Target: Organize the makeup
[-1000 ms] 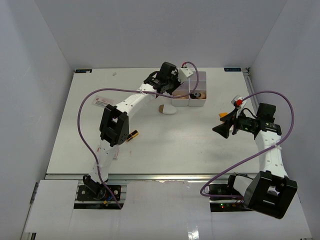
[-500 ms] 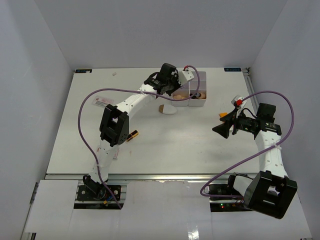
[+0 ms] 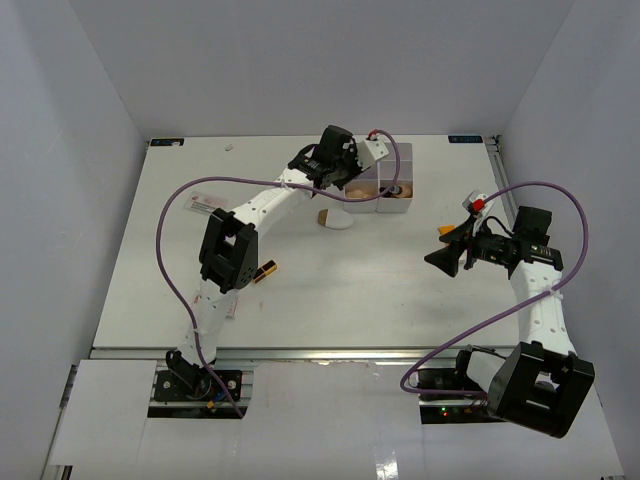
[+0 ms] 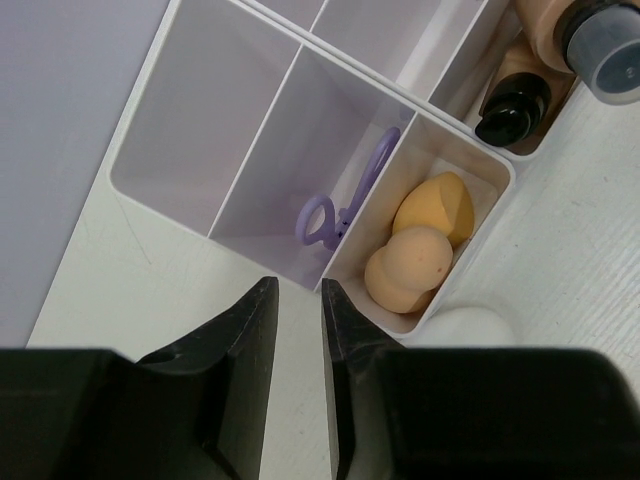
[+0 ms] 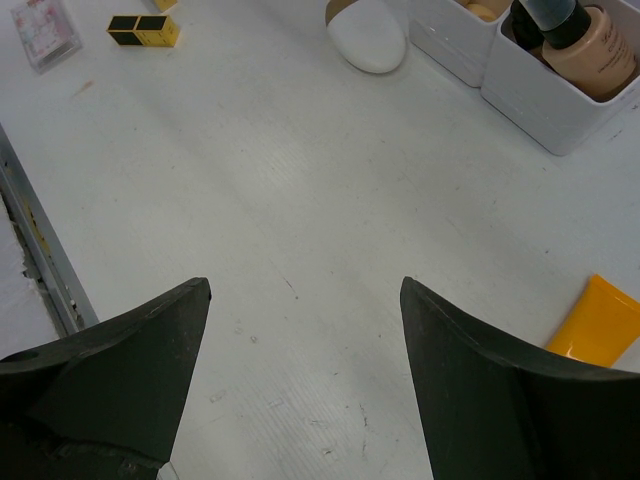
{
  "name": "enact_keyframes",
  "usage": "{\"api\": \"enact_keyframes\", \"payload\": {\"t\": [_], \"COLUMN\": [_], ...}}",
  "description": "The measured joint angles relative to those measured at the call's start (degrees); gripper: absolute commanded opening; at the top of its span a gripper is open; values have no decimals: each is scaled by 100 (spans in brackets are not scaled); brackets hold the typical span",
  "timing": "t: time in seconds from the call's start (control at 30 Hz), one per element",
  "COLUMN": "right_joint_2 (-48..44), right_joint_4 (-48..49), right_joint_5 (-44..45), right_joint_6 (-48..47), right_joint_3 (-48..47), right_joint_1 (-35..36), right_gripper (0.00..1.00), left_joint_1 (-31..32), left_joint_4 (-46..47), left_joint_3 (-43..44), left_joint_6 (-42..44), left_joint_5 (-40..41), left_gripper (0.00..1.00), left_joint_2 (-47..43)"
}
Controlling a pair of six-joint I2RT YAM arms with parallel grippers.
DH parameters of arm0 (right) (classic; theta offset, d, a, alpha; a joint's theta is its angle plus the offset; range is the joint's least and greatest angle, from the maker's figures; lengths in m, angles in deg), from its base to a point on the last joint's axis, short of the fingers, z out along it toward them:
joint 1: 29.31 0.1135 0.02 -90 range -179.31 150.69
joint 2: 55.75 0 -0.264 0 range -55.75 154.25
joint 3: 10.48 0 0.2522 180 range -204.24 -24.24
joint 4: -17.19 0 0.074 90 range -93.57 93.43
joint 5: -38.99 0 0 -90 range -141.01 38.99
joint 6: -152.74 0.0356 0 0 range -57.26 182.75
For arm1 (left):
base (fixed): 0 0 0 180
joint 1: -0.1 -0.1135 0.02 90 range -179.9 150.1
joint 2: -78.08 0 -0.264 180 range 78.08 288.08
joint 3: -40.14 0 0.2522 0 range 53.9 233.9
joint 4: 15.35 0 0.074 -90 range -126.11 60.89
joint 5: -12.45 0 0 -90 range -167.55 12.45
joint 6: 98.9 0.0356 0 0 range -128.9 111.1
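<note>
My left pincer [image 4: 298, 292] hangs over the box [image 4: 130, 180], tips barely parted and empty. Below it the purple loop [image 4: 322, 218] and two sponges [image 4: 410, 265] lie in neighbouring compartments, sorted by kind. My right pincer [image 5: 305, 290] gapes wide and empty over the bench [image 5: 300, 200], facing the lipstick [image 5: 143, 30] and white oval piece [image 5: 368, 35], both loose outside the box.

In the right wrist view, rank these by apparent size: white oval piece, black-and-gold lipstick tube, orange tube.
1. white oval piece and orange tube: about alike. The tube is nearer the camera and cut off by the frame edge, so I won't rank the two.
2. black-and-gold lipstick tube: smallest.
</note>
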Motion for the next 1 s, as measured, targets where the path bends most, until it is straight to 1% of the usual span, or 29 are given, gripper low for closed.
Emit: {"api": "enact_keyframes", "payload": {"t": [0.23,0.3,0.37,0.4,0.47,0.53,0.6,0.67,0.7,0.77,0.87,1.0], "right_joint_2": [2,2,2,4,22,49,82,118,164,284,606,1460], "right_joint_4": [-16,-28,-36,-37,-33,3,141,405,574,900,1358,1401], "right_joint_5": [-19,-19,-8,19,91,242,504,985,1260,1829,2540,3224], "right_joint_6": [-75,-120,-153,-166,-175,-146,-53,229,362,592,831,1010], "right_joint_3": [0,0,0,0,0,0,6,33,41,52,70,-212], "right_joint_1": [0,0,0,0,-1,0,-4,-2,-4,-4,-7,-4], "right_gripper": [85,88,91,91,90,90,90,90,90,90,90,90], "left_joint_1": [22,35,39,39,39,39,39,36,24,-6,-20,-40], "left_joint_4": [132,203,310,379,500,865,934,1402,1561,1673,1904,2004], "left_joint_3": [-2,-120,-443,-717,-1425,-2359,-3239,-3981,-4637,-5625,-6441,-7165], "left_joint_6": [-427,-649,-925,-1072,-1381,-1732,-2019,-2356,-2547,-2859,-3164,-3399], "left_joint_5": [7,9,0,-13,-48,-98,-179,-307,-389,-550,-662,-592], "left_gripper": [53,58,68,75,95,97,98,98,98,98,98,98], "left_joint_2": [-42,-181,-491,-739,-1420,-2242,-3179,-3887,-4501,-5430,-6110,-6445]}}
